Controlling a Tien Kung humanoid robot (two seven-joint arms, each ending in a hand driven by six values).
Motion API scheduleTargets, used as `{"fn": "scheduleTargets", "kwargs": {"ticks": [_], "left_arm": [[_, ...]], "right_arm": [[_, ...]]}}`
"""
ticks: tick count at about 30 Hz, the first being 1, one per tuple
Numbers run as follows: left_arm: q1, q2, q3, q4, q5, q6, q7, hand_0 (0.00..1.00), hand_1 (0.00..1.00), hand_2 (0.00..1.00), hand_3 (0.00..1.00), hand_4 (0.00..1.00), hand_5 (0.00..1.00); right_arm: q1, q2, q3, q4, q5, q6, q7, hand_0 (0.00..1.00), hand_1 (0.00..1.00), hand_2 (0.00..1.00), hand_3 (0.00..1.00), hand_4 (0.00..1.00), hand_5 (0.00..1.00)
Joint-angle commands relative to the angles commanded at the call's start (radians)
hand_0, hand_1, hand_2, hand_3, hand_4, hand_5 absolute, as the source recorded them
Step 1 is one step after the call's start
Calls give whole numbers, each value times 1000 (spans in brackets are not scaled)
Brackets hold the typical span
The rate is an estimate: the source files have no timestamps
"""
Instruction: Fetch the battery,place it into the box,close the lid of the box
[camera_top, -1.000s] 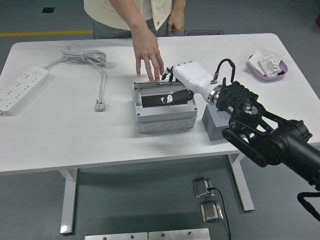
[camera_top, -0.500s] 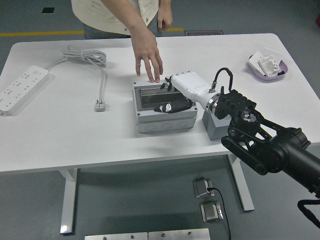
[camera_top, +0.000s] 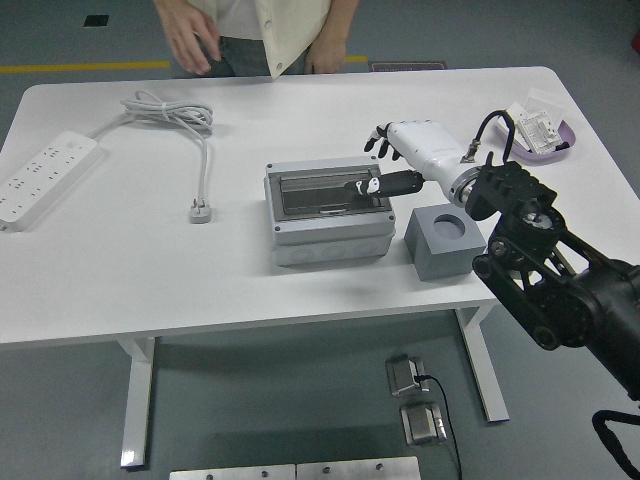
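From the head view, the right hand (camera_top: 385, 165) hangs over the grey box's (camera_top: 328, 225) right edge, fingers loosely spread, grasping nothing. The transparent lid (camera_top: 322, 189) lies closed; the battery cannot be made out beneath it. If unlatched, a passing finger (camera_top: 368, 187) could snag it open.

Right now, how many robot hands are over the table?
1. The right hand reaches in from the right, above the grey box's right edge, just behind the grey block. The left hand is out of view.
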Motion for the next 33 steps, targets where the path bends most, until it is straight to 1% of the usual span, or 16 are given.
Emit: {"fn": "scheduleTargets", "kwargs": {"ticks": [2, 3, 4, 5, 6, 7, 12, 13, 15, 18, 19, 24, 26, 30, 31, 33], "left_arm": [[2, -1, -1, 0, 1, -1, 0, 637, 667, 672, 684, 699, 209], [3, -3, -2, 0, 1, -2, 0, 637, 667, 672, 684, 699, 209], [4, -4, -3, 0, 2, -3, 0, 637, 667, 672, 684, 699, 209], [4, -5, -3, 0, 2, -4, 0, 637, 667, 672, 684, 699, 209], [5, -6, -3, 0, 2, -5, 1, 637, 667, 672, 684, 699, 209], [6, -8, -4, 0, 2, -7, 1, 637, 667, 672, 684, 700, 209], [7, -12, -5, 0, 4, -12, 1, 637, 667, 672, 684, 700, 209], [8, -12, -5, 0, 4, -13, 0, 637, 667, 672, 679, 699, 208], [9, -11, -6, 0, 4, -13, -1, 637, 667, 672, 679, 699, 208], [10, -9, -7, 0, 3, -14, -4, 637, 667, 672, 679, 699, 208], [10, -8, -8, 0, 3, -14, -6, 636, 667, 671, 678, 698, 208], [11, -5, 4, 0, -8, -18, -29, 636, 667, 671, 678, 698, 208], [11, -4, 11, 0, -8, -20, -41, 635, 668, 670, 676, 698, 209], [1, 1, 16, 0, 8, -21, -42, 635, 668, 670, 676, 698, 209], [-2, 3, 18, 0, 11, -21, -40, 637, 667, 671, 675, 698, 209], [-7, 8, 24, 0, 14, -22, -37, 637, 667, 671, 675, 698, 209]], "right_arm": [[-28, 8, 62, 30, 24, 51, -39, 653, 504, 602, 691, 998, 750], [-46, 15, 98, 41, 46, 72, -38, 653, 504, 602, 691, 998, 750], [-61, 22, 129, 48, 67, 76, -27, 653, 504, 602, 691, 998, 750], [-75, 30, 158, 54, 89, 68, -10, 653, 504, 602, 691, 998, 750], [-91, 38, 191, 60, 117, 53, 11, 653, 504, 602, 691, 998, 750], [-107, 47, 220, 64, 144, 32, 33, 653, 514, 623, 689, 961, 722], [-166, 69, 343, 69, 283, -75, 147, 653, 514, 623, 689, 961, 722], [-178, 71, 369, 69, 317, -102, 176, 646, 517, 630, 681, 900, 674], [-194, 74, 389, 68, 367, -137, 214, 646, 517, 630, 681, 900, 674], [-218, 74, 397, 63, 443, -180, 269, 646, 517, 630, 681, 900, 674], [-228, 74, 396, 60, 477, -196, 290, 617, 492, 615, 652, 949, 720], [-278, 77, 386, 50, 652, -266, 381, 617, 492, 615, 652, 949, 720], [-293, 82, 373, 40, 730, -300, 419, 597, 488, 603, 638, 962, 734], [-299, 103, 343, 16, 883, -357, 489, 597, 488, 603, 638, 962, 734], [-297, 107, 338, 14, 919, -368, 501, 569, 471, 590, 625, 962, 734], [-294, 111, 331, 13, 971, -383, 514, 569, 471, 590, 625, 962, 734]]}}
